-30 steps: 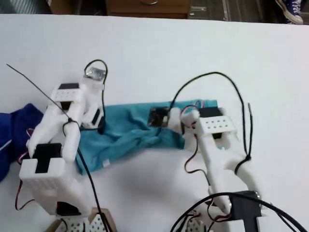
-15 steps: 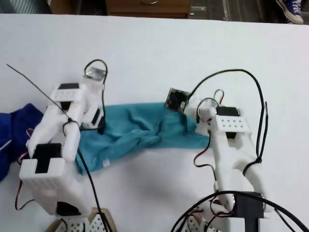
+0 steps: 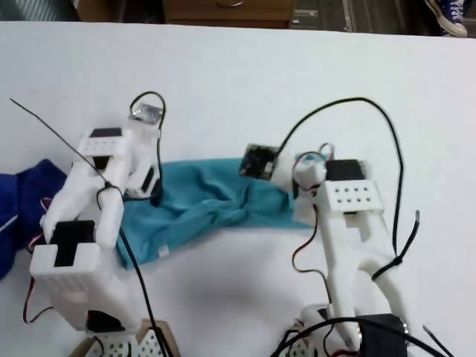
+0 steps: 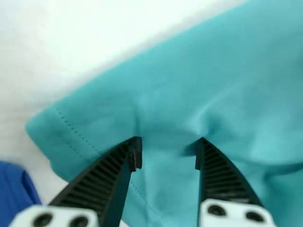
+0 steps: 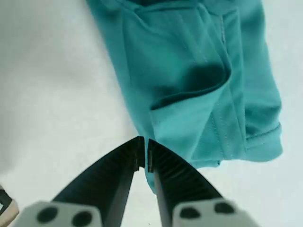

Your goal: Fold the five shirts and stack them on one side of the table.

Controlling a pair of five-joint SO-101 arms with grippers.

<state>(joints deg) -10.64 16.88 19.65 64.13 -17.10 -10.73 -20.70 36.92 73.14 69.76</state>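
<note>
A teal shirt [image 3: 208, 201] lies crumpled in a long strip across the table's middle. My left arm [image 3: 104, 171] stands over the shirt's left end. There my left gripper [image 4: 166, 152] is open, both fingertips pressed down on the teal shirt [image 4: 227, 80] near a stitched hem. My right arm [image 3: 346, 197] covers the shirt's right end. My right gripper [image 5: 144, 152] is shut, its tips right at the side edge of the folded teal shirt [image 5: 199, 80]; I cannot tell if any cloth is pinched. A blue shirt [image 3: 22, 201] lies bunched at the table's left edge.
The white table [image 3: 245, 82] stretches bare behind the shirt. Black cables loop above both arms. A corner of the blue shirt [image 4: 14, 198] lies beside the left gripper. The arm bases stand at the near edge.
My right arm swung out to the right, then came back slightly left. The teal shirt's right end still reaches about as far right as before. The left arm kept still.
</note>
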